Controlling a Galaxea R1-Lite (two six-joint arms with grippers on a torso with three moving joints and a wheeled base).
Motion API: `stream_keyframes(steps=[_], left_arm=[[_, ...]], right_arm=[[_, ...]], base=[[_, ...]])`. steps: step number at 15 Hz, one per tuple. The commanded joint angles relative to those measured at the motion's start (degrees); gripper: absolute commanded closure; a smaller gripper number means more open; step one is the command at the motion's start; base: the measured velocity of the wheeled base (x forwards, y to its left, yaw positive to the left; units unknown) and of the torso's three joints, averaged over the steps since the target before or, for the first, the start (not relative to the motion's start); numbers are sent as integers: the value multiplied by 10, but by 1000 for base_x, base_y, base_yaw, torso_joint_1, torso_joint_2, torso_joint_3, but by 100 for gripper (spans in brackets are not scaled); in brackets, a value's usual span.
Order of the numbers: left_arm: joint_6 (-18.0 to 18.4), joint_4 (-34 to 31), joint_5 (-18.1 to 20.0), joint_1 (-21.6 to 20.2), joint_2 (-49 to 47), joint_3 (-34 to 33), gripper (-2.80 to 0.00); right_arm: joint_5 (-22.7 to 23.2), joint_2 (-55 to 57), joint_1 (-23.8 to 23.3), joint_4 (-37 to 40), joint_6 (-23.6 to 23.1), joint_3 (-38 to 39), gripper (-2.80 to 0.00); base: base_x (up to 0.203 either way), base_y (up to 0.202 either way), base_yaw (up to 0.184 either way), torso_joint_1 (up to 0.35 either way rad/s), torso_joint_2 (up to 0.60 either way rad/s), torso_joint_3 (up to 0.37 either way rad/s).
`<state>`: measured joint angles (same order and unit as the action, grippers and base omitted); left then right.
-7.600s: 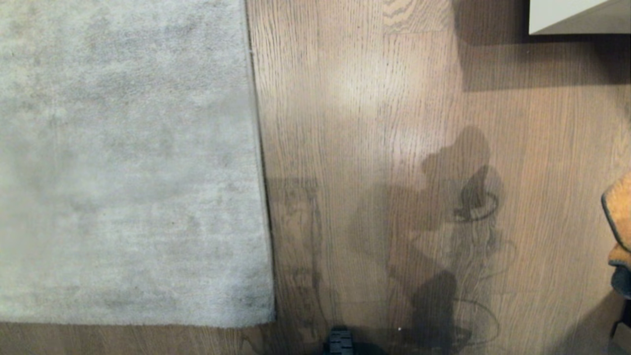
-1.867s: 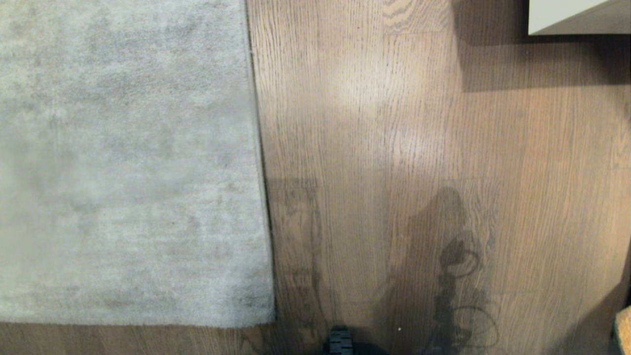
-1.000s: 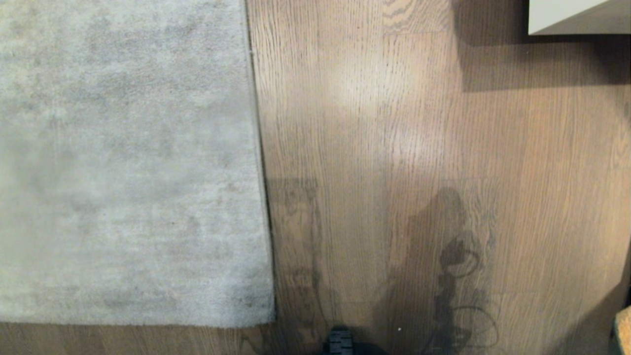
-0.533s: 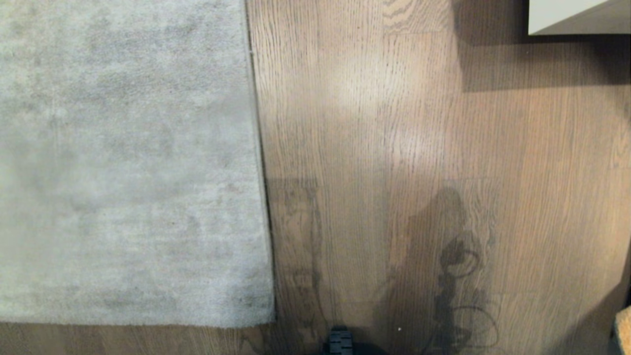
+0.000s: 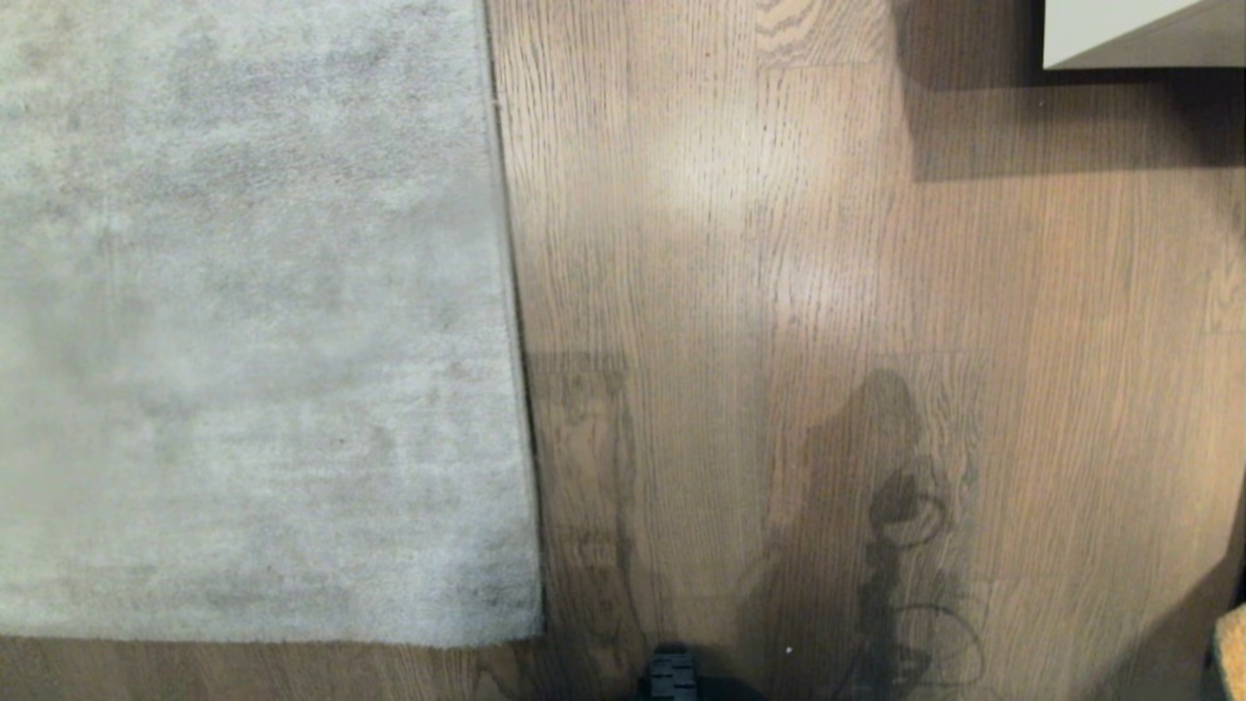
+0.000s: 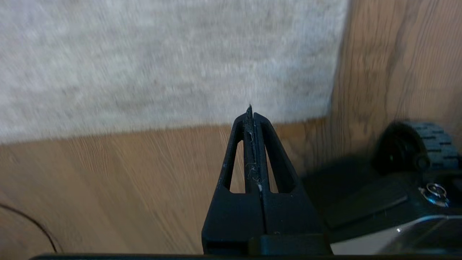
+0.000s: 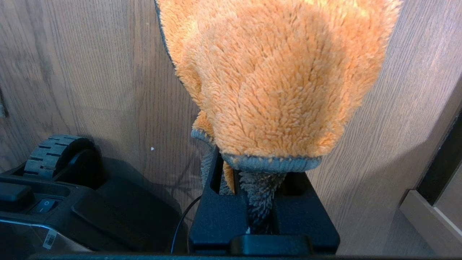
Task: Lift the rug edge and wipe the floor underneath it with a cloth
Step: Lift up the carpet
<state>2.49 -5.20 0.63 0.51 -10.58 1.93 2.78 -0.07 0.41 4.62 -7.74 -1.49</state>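
Rug edge [image 5: 516, 389] lies flat on floor [image 5: 779, 243]. Left pincer [image 6: 251, 112] pressed together, empty, above rug corner. Right pincer [image 7: 249, 169] pinching orange cloth [image 7: 278, 79].

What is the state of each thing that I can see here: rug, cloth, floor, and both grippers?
rug edge: lying flat, not lifted.
cloth: clamped in the right gripper, draped over its fingers.
floor: bare beside the rug.
left gripper: shut, empty.
right gripper: shut on the cloth.
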Motion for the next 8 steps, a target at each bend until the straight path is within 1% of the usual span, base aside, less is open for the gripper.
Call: stream_keyframes(steps=[1,5,7,8], left_arm=[[-4,-1,0,-2,-34,0,0],[-5,-5,0,-4,-66,8,0],[-5,-43,0,-4,-98,33,0],[-8,-51,2,-3,-125,45,0]], right_arm=[[0,1,0,0,-1,0,0],[0,1,0,0,-1,0,0],[0,1,0,0,-1,0,0],[0,1,0,0,-1,0,0]], base=[[0,0,0,0,0,0],[0,0,0,0,0,0],[0,0,0,0,0,0],[0,0,0,0,0,0]])
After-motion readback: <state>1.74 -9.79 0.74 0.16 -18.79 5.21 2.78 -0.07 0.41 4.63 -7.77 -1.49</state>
